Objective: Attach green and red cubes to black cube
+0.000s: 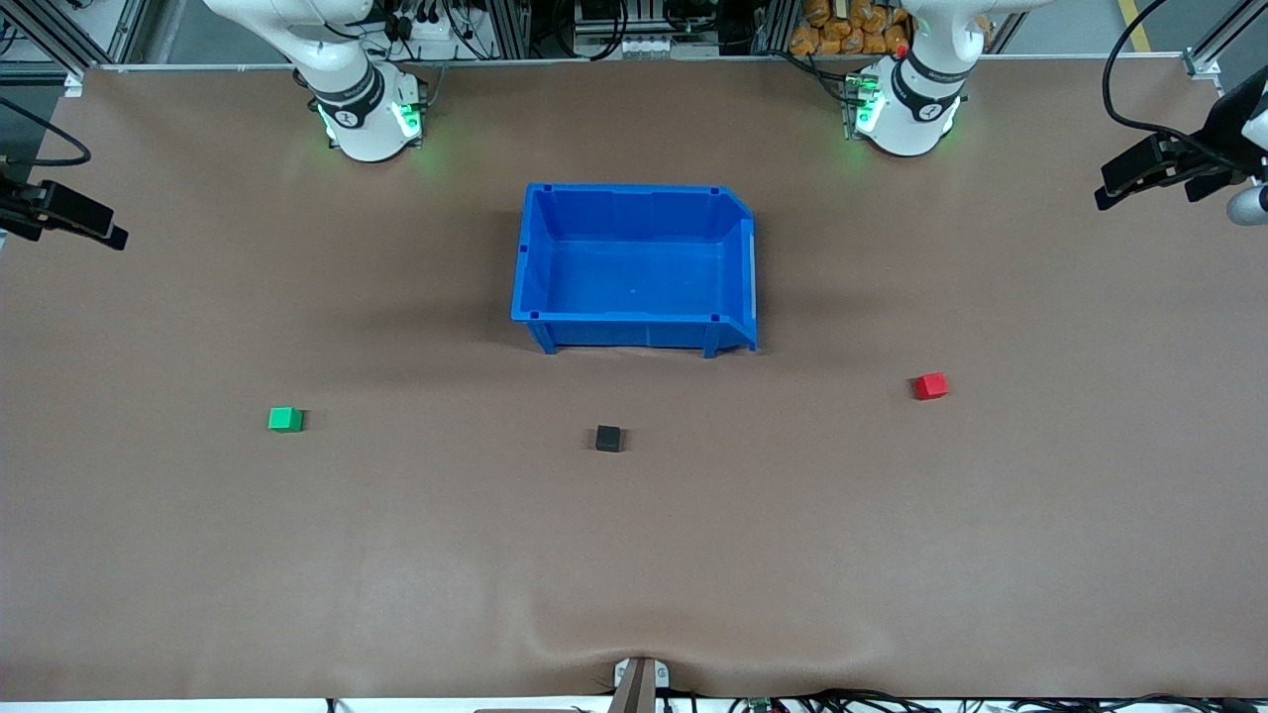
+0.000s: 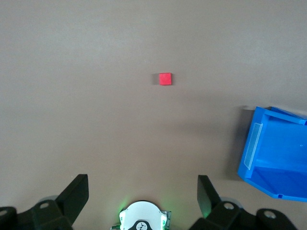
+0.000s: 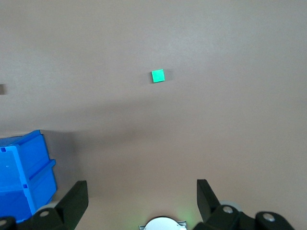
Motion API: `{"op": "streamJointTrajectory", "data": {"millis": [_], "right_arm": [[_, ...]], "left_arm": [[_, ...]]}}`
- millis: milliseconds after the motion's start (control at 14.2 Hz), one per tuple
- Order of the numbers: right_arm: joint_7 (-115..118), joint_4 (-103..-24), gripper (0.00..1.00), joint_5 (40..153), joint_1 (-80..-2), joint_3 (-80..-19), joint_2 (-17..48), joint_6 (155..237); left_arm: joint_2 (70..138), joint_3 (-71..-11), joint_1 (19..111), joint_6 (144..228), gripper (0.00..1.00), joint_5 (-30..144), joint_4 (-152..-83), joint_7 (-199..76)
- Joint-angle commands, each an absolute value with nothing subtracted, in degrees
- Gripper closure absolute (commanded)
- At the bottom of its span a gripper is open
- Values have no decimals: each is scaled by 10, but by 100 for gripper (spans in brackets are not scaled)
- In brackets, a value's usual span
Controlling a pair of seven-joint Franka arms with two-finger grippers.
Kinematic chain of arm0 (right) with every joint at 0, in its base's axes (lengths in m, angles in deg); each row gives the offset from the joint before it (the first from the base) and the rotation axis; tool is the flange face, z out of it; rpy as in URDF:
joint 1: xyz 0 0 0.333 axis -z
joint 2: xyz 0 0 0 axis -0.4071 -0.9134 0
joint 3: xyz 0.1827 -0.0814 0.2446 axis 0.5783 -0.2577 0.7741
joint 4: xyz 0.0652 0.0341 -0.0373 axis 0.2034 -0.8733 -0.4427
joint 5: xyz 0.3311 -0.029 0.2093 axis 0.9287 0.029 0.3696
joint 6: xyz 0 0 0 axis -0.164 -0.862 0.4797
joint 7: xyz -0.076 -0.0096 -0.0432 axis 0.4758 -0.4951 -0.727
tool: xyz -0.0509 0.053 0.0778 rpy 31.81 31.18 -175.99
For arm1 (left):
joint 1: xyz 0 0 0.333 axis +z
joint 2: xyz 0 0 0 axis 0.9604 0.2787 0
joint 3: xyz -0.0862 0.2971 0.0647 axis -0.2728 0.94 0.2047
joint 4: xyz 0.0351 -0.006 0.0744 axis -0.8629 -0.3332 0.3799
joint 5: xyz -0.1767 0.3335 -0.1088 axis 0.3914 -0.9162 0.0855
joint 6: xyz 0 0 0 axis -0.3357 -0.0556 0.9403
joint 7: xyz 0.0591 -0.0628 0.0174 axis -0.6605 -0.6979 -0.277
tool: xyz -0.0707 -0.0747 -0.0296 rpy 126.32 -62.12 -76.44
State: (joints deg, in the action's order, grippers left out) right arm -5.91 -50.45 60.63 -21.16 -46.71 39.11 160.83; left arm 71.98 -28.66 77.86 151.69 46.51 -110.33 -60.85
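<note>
The green cube [image 1: 285,419] lies on the brown table toward the right arm's end. The red cube [image 1: 930,386] lies toward the left arm's end. The black cube [image 1: 608,438] lies between them, nearer the front camera than the blue bin. All three are apart. My left gripper [image 2: 141,181] is open and empty, high over the table, with the red cube [image 2: 165,78] below it. My right gripper [image 3: 140,184] is open and empty, high over the table, with the green cube [image 3: 158,75] below it. The black cube [image 3: 1,89] barely shows at that view's edge. Both grippers show in the front view.
An empty blue bin [image 1: 634,188] stands mid-table, nearer the robot bases than the cubes; it also shows in the left wrist view [image 2: 268,158] and the right wrist view [image 3: 24,177]. The black devices at both table ends are my grippers.
</note>
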Motion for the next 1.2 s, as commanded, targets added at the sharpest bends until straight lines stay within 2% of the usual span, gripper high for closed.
{"op": "streamJointTrajectory", "data": {"millis": [0, 353, 777, 1130], "right_arm": [[-58, -494, 0, 597, -214, -466, 388, 1601], [-56, -493, 0, 597, -214, -466, 388, 1603], [-58, -493, 0, 597, -214, -466, 385, 1606], [-58, -493, 0, 605, -212, -466, 370, 1608]], "left_arm": [[721, -293, 786, 1510, 0, 457, -1106, -610], [743, -293, 785, 1530, 0, 457, -1119, -610], [758, -293, 788, 1658, 0, 456, -1190, -611], [810, -296, 784, 1722, 0, 457, -1199, -614]]}}
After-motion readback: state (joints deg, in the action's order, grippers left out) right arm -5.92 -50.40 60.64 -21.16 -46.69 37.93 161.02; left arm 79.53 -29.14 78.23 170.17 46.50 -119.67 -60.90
